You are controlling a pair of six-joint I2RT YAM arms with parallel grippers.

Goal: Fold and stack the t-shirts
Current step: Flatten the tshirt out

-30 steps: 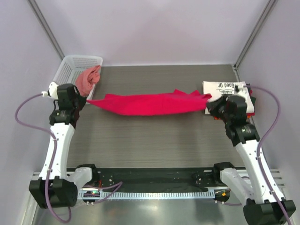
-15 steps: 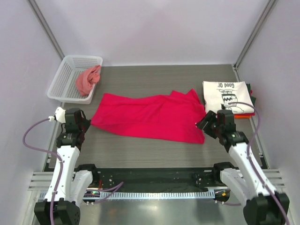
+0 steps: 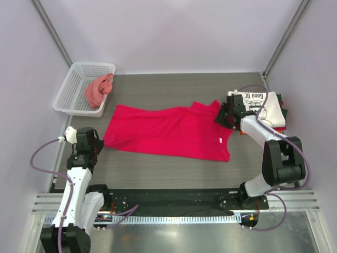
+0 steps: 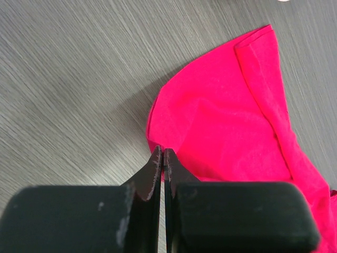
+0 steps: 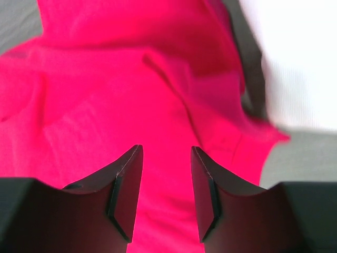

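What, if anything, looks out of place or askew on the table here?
The crimson t-shirt lies slanted and wrinkled, its far right corner bunched in folds beside the white printed t-shirt. A pink cloth hangs over the rim of the basket. Nothing looks spilled or damaged.

My worktop [image 3: 174,89] is dark grey with a fine wood grain running across it. At its far left corner sits a white mesh basket [image 3: 71,89], set at a slant. Pale lilac walls [image 3: 168,31] close the space in, with a grey metal post [image 3: 52,32] in each far corner. Along the near edge I see a black strip [image 3: 174,197] and a toothed aluminium rail [image 3: 174,217].
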